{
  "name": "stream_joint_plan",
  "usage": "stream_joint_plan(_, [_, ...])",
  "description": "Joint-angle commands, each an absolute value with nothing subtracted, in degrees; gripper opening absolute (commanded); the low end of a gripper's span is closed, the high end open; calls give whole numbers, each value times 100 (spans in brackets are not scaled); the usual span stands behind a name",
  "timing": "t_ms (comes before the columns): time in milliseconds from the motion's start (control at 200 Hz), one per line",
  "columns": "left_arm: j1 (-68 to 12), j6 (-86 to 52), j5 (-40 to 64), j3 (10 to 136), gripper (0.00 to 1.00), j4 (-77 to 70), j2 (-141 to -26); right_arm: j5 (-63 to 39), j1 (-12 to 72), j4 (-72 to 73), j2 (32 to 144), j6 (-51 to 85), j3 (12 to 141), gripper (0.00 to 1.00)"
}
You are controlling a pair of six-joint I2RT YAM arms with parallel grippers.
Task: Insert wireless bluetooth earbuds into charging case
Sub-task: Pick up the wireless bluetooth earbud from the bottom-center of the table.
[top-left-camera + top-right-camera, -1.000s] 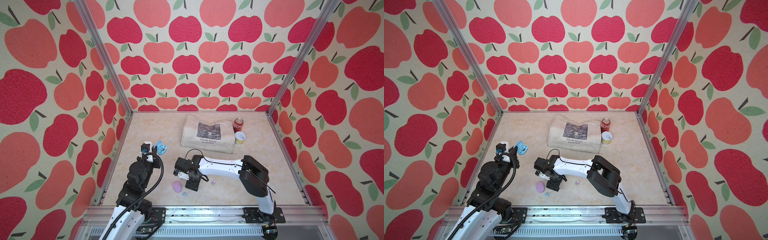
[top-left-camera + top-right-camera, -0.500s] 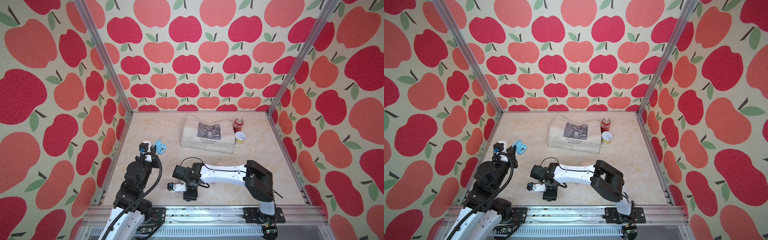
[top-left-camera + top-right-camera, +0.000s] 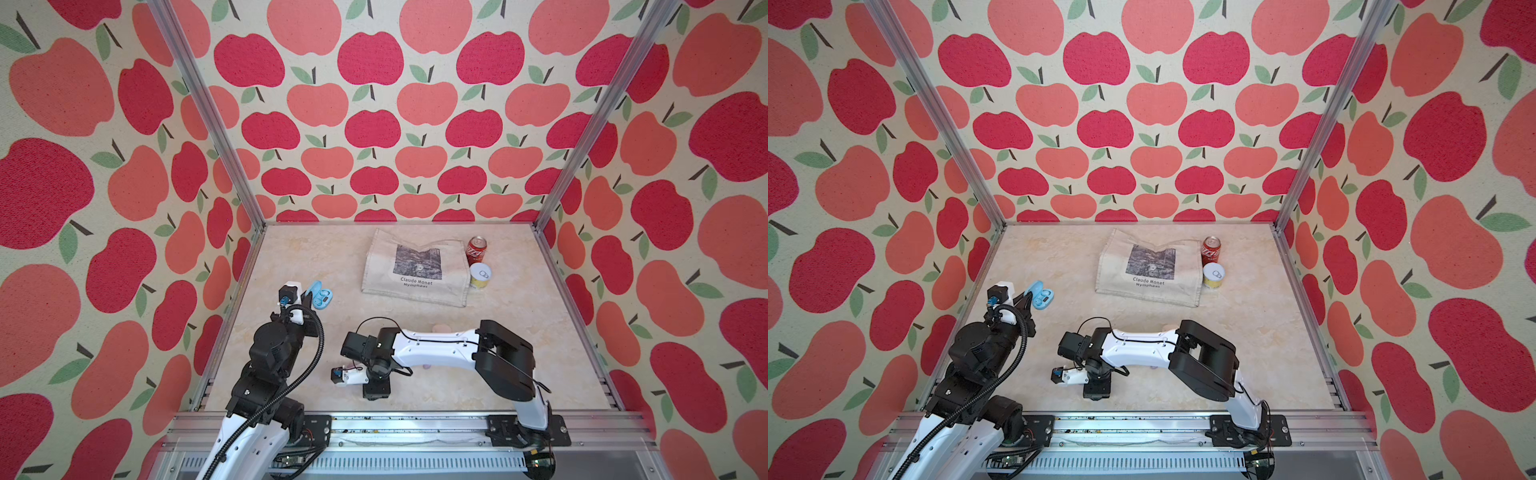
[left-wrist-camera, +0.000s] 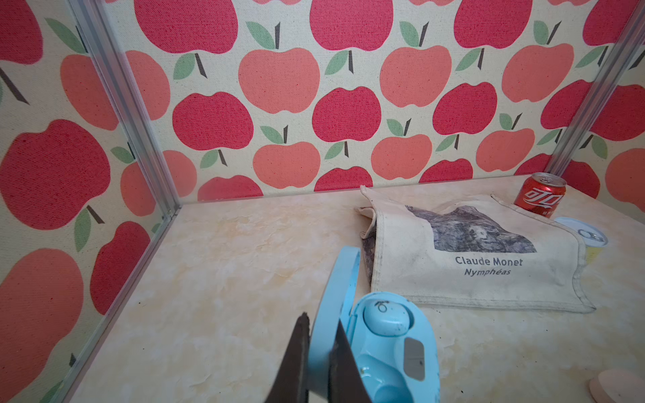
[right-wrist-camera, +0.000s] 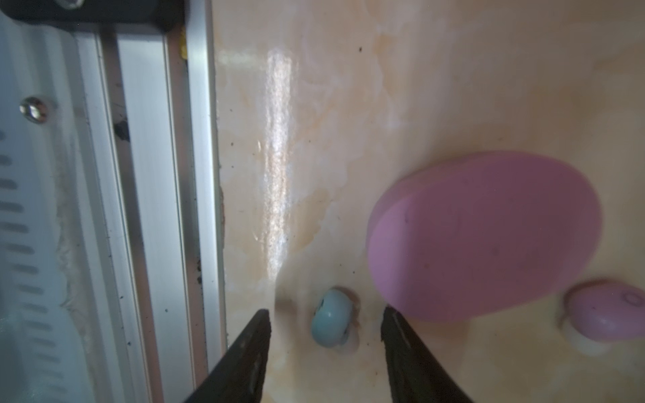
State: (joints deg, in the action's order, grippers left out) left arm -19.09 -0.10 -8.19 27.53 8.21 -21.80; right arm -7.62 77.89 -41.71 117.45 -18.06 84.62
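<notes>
In both top views the left claw [image 3: 306, 297] reaches forward with its tips at the blue charging case [image 3: 321, 296]. The right claw [image 3: 376, 391] points straight down near the front rail [image 3: 374, 419], its tips hidden under its own wrist. A tote bag [image 3: 415, 268], a cola can [image 3: 476, 249] and a yellow tin [image 3: 480, 276] lie well beyond both.

Left wrist view: the left claw [image 4: 319, 349] is clenched on the raised lid [image 4: 343, 279] of the blue charging case [image 4: 394, 356]. A light blue earbud [image 4: 384, 319] sits in the case's socket farther from the claw.

Right wrist view: the right claw [image 5: 326, 343] is closing, with its fingers [image 5: 251, 343] on either side of a second light blue earbud [image 5: 331, 319]. That earbud lies on the table [image 5: 349, 122] and touches neither finger. A shut lilac case [image 5: 485, 237] lies just beyond one finger, and a lilac earbud [image 5: 607, 317] is near it.
</notes>
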Motion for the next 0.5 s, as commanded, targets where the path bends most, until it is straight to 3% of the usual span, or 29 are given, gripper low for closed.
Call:
stream_joint_plan(0, [-1881,27,-870,2970,0,792,-2198,-837,7804,-4201,11924,-1890,8639,52])
stream_joint_plan(495, [-1881,47,-870,3076,0,817,-2198,-879,7827,-4418,12009,-1925,8719,26])
